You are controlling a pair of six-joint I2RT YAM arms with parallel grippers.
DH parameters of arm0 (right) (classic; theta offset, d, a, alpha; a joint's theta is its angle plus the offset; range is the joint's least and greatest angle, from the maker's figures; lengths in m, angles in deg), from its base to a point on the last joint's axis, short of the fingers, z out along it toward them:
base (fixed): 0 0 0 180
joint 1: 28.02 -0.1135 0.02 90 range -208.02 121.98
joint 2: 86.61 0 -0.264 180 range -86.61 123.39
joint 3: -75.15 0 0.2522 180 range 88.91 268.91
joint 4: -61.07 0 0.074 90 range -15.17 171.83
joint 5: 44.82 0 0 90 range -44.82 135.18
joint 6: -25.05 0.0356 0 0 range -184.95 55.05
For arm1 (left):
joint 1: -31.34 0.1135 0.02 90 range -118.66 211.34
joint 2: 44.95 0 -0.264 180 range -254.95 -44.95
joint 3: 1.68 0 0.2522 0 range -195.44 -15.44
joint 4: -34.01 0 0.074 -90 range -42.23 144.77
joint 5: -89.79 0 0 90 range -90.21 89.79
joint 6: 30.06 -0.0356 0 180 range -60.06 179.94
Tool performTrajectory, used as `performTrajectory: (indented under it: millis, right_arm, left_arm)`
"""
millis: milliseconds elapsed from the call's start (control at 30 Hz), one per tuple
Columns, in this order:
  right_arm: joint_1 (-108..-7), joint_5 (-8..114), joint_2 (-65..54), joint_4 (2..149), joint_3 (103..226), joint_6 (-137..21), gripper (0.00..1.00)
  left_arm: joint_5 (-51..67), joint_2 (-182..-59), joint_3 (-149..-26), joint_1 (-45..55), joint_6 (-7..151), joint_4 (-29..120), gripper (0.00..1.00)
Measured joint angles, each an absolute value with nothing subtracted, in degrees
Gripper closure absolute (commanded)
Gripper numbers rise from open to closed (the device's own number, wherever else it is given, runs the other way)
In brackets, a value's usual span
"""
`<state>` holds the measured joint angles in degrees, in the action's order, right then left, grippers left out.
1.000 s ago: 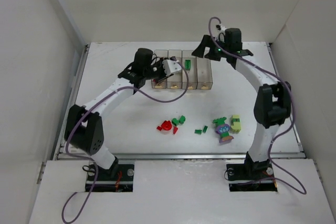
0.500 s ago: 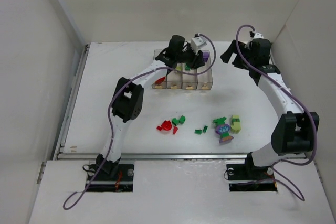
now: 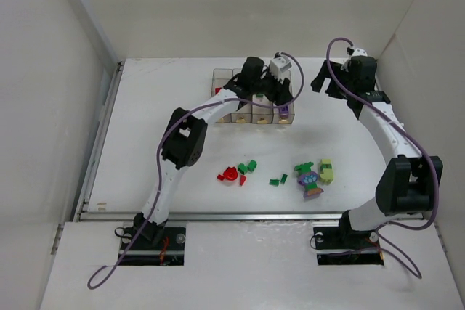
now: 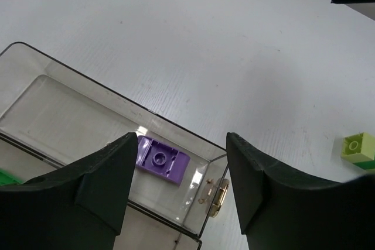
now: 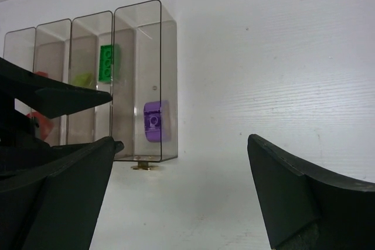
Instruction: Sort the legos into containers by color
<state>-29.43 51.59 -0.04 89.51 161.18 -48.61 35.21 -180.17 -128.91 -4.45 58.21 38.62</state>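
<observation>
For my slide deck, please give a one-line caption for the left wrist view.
Open left gripper above the end clear bin, a purple brick lying inside near its yellowish tab.

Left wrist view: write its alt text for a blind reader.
A purple brick lies flat in a clear bin near its yellowish tab, below the open left gripper. A lime brick sits on the table at right.

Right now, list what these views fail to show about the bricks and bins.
Top external: the left gripper and its arm cover most of the containers; bricks inside cannot be counted.
Left wrist: the green brick is cut off by the frame edge and a finger.
Right wrist: the red brick is largely behind the left gripper.
Top external: the multicoloured clump is too small to count its pieces.
</observation>
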Motion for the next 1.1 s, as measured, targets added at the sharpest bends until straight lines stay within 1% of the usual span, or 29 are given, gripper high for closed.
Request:
performTrajectory:
  millis: [133, 233, 300, 400, 533, 633, 667, 700, 800, 933, 1100]
  right_arm:
    - [-29.3, 51.9, -0.3, 89.9, 161.2, -50.3, 0.00]
    - [-29.6, 51.7, -1.0, 90.4, 161.5, -52.0, 0.00]
    - [-30.5, 50.1, -1.7, 90.8, 161.8, -53.5, 0.00]
    - [-34.3, 46.7, -2.7, 91.1, 162.1, -55.6, 0.00]
    - [-41.0, 43.5, -3.3, 91.1, 162.0, -57.3, 0.00]
    - [-45.4, 41.6, -3.3, 91.2, 161.9, -57.7, 0.00]
    - [-46.7, 40.9, -3.3, 91.2, 161.8, -57.6, 0.00]
    - [-48.0, 40.4, -3.3, 91.1, 161.6, -57.6, 0.00]
    - [-51.1, 39.5, -3.5, 91.2, 160.2, -57.2, 0.00]
    - [-55.6, 39.1, -3.5, 93.1, 157.9, -57.0, 0.00]
    - [-60.8, 39.4, -3.7, 97.0, 155.7, -57.0, 0.00]
  left_arm:
    - [34.8, -179.2, -126.6, -3.8, 57.4, 38.2, 0.40]
    - [34.5, -175.9, -122.7, -2.9, 52.6, 40.8, 0.45]
    - [34.2, -171.9, -119.4, -2.3, 46.6, 43.9, 0.46]
    - [34.2, -162.5, -113.6, -1.6, 36.0, 51.4, 0.45]
    - [35.5, -147.5, -106.2, -1.0, 14.3, 67.1, 0.29]
    - [34.5, -139.4, -99.6, -0.9, 1.8, 78.2, 0.22]
    - [33.7, -138.2, -97.7, -1.1, -0.4, 80.6, 0.15]
    - [32.6, -137.9, -96.0, -1.3, -2.4, 82.7, 0.00]
    - [29.3, -140.7, -91.7, -2.2, -4.6, 85.9, 0.00]
    - [27.5, -145.3, -88.1, -2.8, -2.0, 85.5, 0.00]
    - [27.0, -142.8, -83.6, 0.0, 6.2, 81.3, 0.00]
